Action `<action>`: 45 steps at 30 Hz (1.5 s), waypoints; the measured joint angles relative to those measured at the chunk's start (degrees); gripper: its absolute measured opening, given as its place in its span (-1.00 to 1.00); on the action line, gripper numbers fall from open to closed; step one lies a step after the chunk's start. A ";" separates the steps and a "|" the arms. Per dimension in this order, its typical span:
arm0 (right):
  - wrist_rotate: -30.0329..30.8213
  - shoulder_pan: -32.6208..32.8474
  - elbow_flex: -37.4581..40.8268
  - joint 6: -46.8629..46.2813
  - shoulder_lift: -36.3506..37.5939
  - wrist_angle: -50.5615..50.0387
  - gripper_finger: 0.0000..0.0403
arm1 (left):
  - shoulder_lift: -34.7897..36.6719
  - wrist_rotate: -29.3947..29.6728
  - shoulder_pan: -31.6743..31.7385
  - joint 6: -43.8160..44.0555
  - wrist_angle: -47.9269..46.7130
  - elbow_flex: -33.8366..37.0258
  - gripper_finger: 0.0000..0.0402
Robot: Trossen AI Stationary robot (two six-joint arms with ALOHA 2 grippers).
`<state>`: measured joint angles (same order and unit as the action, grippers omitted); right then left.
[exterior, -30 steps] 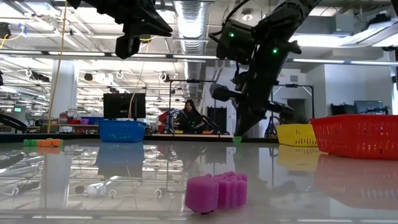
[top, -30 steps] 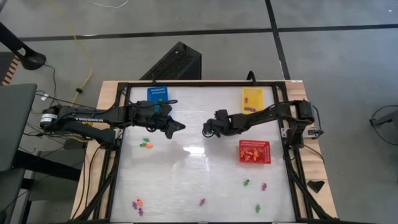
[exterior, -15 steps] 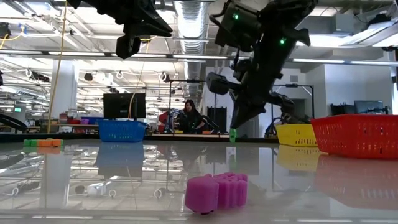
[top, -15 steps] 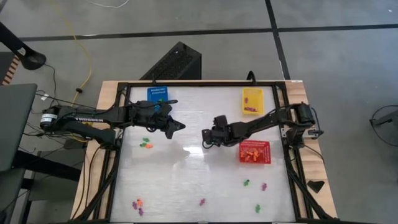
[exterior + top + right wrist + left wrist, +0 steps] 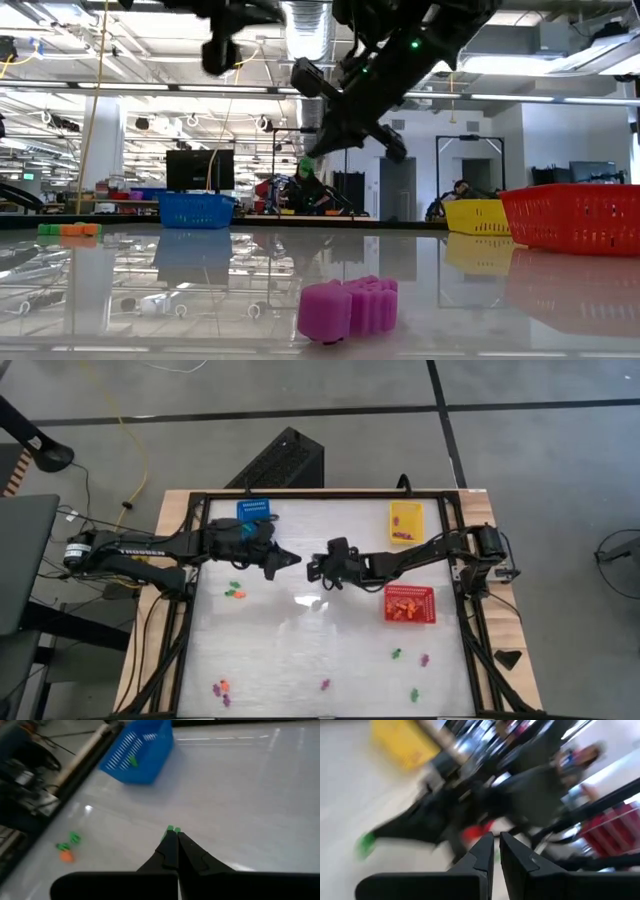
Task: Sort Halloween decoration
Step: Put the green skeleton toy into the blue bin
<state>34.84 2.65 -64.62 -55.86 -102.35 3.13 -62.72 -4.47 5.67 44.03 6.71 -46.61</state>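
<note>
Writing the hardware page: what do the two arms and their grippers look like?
Both arms are dark, near-black and slim-jointed. The left arm carries white lettering along its link and a silver-and-black cylinder at its base. The right arm shows small green lights. The left gripper and right gripper each have two matte black fingers tapering to wedge tips.

Bare white tabletop (image 5: 300, 650) beneath right gripper (image 5: 313, 569), left gripper (image 5: 291, 559) just beside it barring the way to blue perforated plastic basket (image 5: 255, 512)

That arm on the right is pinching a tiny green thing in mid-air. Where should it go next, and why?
Probably onward to the blue basket. The right gripper is shut on a green piece, held above the table and pointing toward that basket, where another green piece already lies.
</note>
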 joint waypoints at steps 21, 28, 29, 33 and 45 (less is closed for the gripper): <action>-29.42 -15.26 -13.90 14.33 -11.42 28.42 -0.93 | 8.42 -0.57 6.93 -0.05 19.75 -0.06 -0.91; -36.56 -16.61 -37.12 15.94 -27.02 16.42 -0.93 | 8.73 -0.17 6.93 2.16 24.97 0.00 -0.91; -37.05 -16.84 -40.26 16.03 -29.28 14.52 -0.93 | 8.91 -0.16 6.93 1.97 27.00 0.00 -0.91; -40.39 -17.69 -49.48 16.02 -35.77 8.84 -0.93 | 10.64 1.68 6.97 0.62 33.04 -0.02 -0.91; -36.04 -14.64 -52.22 35.24 -28.84 -18.15 -0.14 | 20.00 2.16 6.97 -5.02 25.19 -0.02 -0.91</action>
<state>-1.20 -11.99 -116.84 -20.63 -131.19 -15.03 -42.72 -2.31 12.64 39.01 31.90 -46.63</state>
